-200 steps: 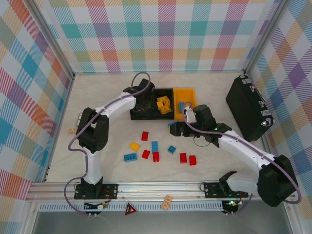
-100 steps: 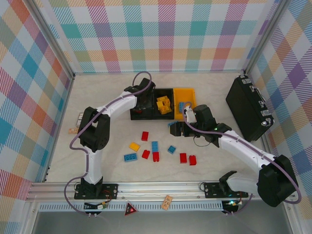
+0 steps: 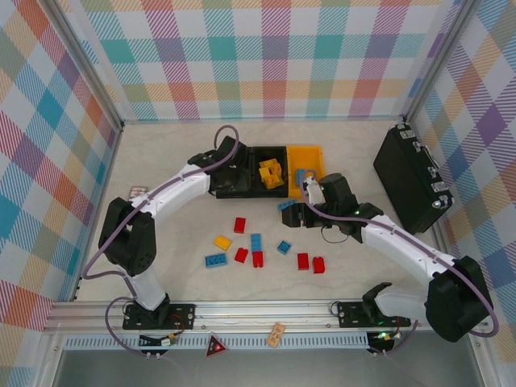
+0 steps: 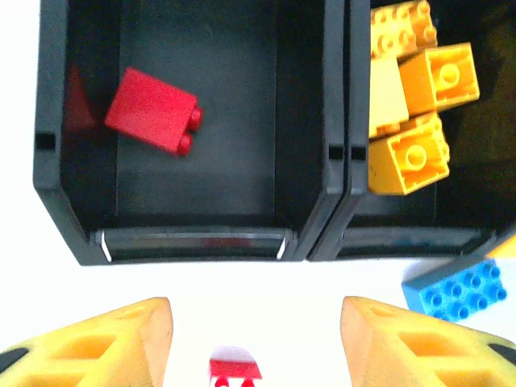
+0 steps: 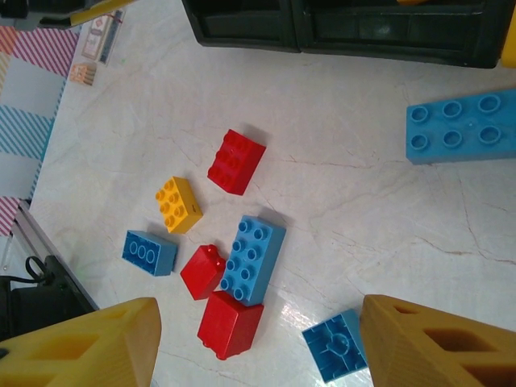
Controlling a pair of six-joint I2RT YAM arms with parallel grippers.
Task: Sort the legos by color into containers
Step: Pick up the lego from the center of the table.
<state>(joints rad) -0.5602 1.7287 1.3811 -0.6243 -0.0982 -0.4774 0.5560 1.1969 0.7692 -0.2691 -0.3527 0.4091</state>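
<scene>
Saw one small red studded plastic brick inside the left black rectangular bin, the left gripper spread empty near its front wall, the right gripper spread empty above loose bricks on the pale table.

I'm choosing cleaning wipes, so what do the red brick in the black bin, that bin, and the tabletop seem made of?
Red brick: moulded plastic, smooth semi-gloss; crisp studs, even colour. Black bin: probably rigid plastic, satin; its inner wall faintly mirrors the brick. Tabletop: pale, veined like marble, glossy glare; stone or printed laminate, I can't tell.
</scene>
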